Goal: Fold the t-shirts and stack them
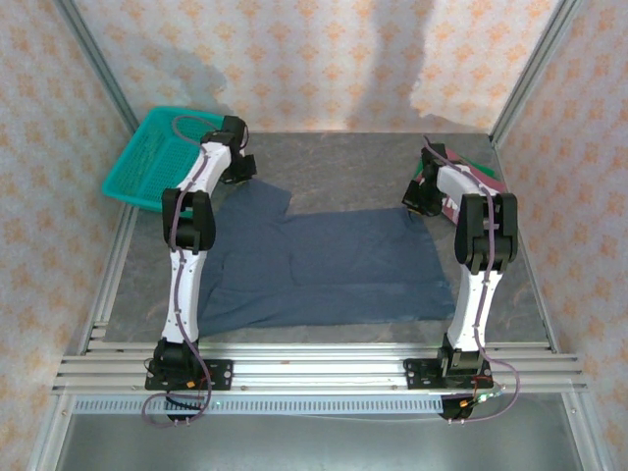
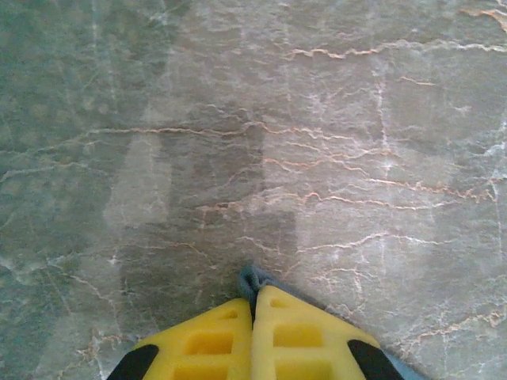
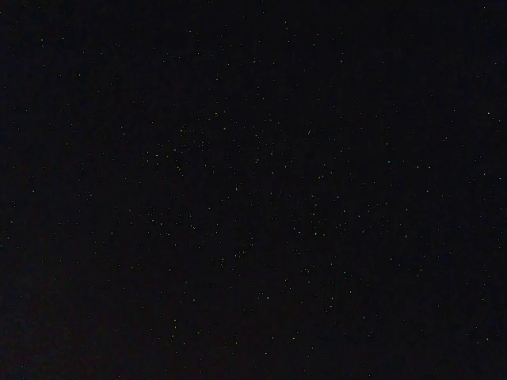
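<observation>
Slate-blue t-shirt (image 1: 324, 265) is laid out mostly flat across the middle of the bench (image 1: 343, 152), one sleeve poking toward the far left, one side running along near the front edge. From the top camera, the left gripper (image 1: 238, 175) is down at that far-left sleeve and the right gripper (image 1: 422, 204) sits at the shirt's far-right corner. From up there you honestly can't tell if the right one's fingers are apart or together. A teal basket (image 1: 147, 157) sits upright at the far left corner of the bench, and some other t-shirts (image 1: 488, 173), dark red and green, are bunched near the far right corner behind the right arm. In the left wrist view, the left gripper (image 2: 253, 297) has its yellow fingers (image 2: 210, 340) pressed together, with a little tuft of the blue cloth (image 2: 252, 275) pinched at the tips, low over the grey marbled bench top (image 2: 333, 158). The right wrist picture is too dark to make anything out.
</observation>
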